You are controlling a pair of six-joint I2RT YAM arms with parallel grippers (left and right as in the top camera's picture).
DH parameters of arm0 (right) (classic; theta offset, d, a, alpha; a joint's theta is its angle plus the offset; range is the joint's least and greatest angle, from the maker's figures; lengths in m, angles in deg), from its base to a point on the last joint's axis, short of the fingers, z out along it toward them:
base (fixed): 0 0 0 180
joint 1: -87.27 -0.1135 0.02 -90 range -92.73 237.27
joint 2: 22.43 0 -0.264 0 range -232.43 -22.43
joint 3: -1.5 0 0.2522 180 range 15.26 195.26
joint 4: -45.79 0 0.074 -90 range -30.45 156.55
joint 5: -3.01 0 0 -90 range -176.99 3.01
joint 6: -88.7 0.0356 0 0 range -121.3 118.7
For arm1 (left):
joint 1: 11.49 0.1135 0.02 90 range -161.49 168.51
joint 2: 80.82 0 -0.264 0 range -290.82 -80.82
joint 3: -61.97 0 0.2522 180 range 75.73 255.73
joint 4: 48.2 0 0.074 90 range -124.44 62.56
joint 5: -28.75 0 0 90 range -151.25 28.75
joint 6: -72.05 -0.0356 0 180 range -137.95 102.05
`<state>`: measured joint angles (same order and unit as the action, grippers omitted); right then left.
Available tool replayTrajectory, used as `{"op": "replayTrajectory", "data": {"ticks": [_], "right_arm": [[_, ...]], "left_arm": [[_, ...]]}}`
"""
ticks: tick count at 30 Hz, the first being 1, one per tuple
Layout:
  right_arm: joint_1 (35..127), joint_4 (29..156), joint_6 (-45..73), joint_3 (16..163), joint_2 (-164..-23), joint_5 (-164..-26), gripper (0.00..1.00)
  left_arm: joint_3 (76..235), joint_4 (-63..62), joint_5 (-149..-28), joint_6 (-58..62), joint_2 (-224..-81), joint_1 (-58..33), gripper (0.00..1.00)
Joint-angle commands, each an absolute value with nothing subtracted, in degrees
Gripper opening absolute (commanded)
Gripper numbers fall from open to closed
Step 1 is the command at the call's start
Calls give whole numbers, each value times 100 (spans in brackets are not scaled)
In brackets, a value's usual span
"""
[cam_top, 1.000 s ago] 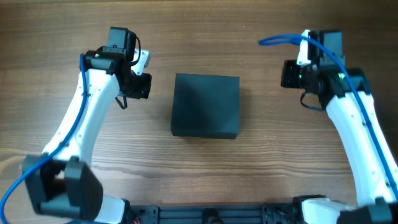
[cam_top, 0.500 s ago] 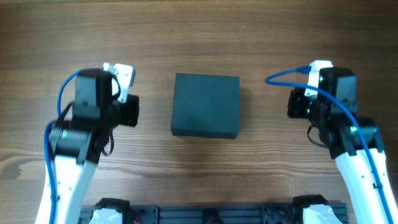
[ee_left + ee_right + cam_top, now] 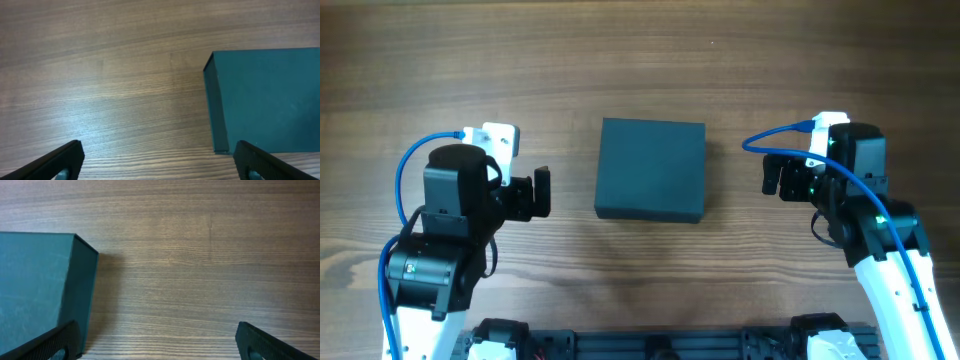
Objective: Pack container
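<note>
The container is a dark teal-grey square box lying mid-table with its lid flat and shut. My left gripper hangs to its left, apart from it, with jaws spread wide and nothing between them. In the left wrist view the container fills the right side, and the left gripper frames bare wood. My right gripper hangs to the container's right, also open and empty. The right wrist view has the container at the left, beside the left fingertip of the right gripper.
A wood-grain table lies all round the container. A blue cable loops off the right wrist and another blue cable off the left. The dark frame rail of the arm bases runs along the near edge.
Both arms have drawn back from the table's far side toward the near edge and now flank the container. Both grippers have gone from shut to wide open. The container has not moved.
</note>
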<state>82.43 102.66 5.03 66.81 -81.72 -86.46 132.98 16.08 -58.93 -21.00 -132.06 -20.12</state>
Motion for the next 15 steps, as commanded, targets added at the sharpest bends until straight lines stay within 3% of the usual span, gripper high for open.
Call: {"op": "replayTrajectory", "data": {"ticks": [1,15], "right_arm": [[8245,10218,470,6661,-8089,-8530,100],[8245,10221,470,6661,-8301,-8530,100]], "left_arm": [[13222,1613,-5814,-2026,-13289,-2023,100],[13224,1613,-5814,-2026,-13377,-2023,100]]}}
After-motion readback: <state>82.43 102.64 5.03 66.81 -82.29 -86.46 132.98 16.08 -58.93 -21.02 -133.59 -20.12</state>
